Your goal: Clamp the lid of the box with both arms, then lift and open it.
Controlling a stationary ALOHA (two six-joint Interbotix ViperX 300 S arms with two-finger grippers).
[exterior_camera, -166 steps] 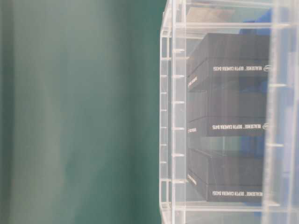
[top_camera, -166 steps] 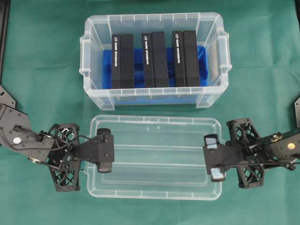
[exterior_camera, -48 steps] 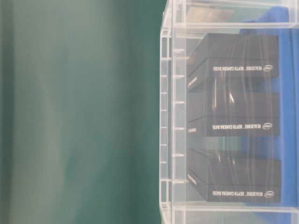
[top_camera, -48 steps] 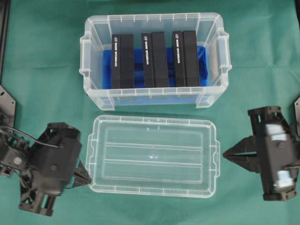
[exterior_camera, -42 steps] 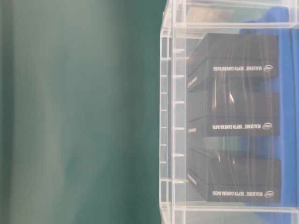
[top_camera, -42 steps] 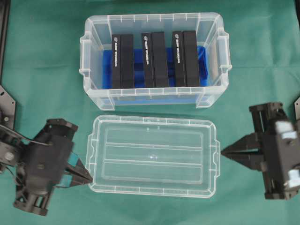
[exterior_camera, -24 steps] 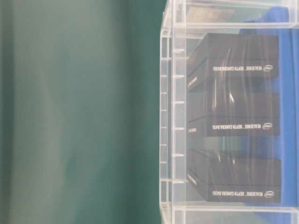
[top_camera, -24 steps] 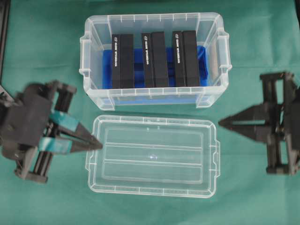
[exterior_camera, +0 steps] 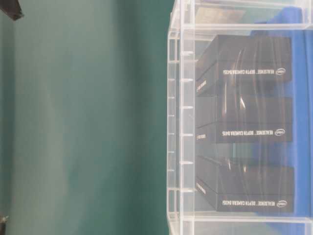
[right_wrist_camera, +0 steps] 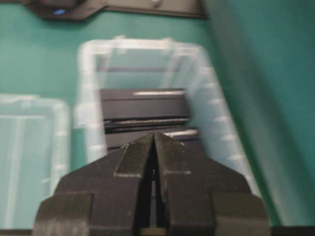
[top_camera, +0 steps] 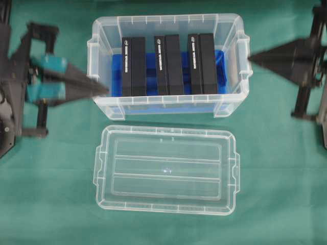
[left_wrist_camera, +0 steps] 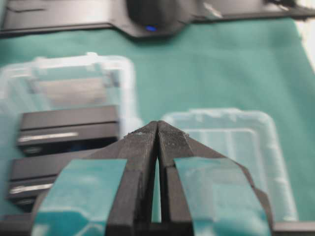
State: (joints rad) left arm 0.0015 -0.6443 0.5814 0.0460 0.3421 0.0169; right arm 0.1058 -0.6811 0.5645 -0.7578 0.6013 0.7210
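Observation:
The clear lid (top_camera: 166, 171) lies flat on the green cloth in front of the box (top_camera: 163, 19), with nothing touching it. The box is an open clear tub holding a blue liner (top_camera: 150, 71) and three black blocks (top_camera: 166, 64). My left gripper (top_camera: 106, 91), with teal tape on it, is shut and empty, its tip at the box's left front corner. My right gripper (top_camera: 250, 58) is shut and empty, pointing at the box's right handle lug. In the left wrist view the shut left gripper (left_wrist_camera: 157, 124) points between box and lid (left_wrist_camera: 221, 147). In the right wrist view the shut right gripper (right_wrist_camera: 154, 134) faces the box (right_wrist_camera: 147, 49).
Green cloth (top_camera: 276, 178) covers the table all round. A black frame (left_wrist_camera: 147, 14) runs along the table's far edge in the wrist views. The table-level view shows the box's wall (exterior_camera: 181, 122) at the right and a dark corner (exterior_camera: 10, 9) at the top left.
Both grippers have left the lid's two ends, closed, and swung away from the lid to either end of the box. The lid now lies flat on the cloth.

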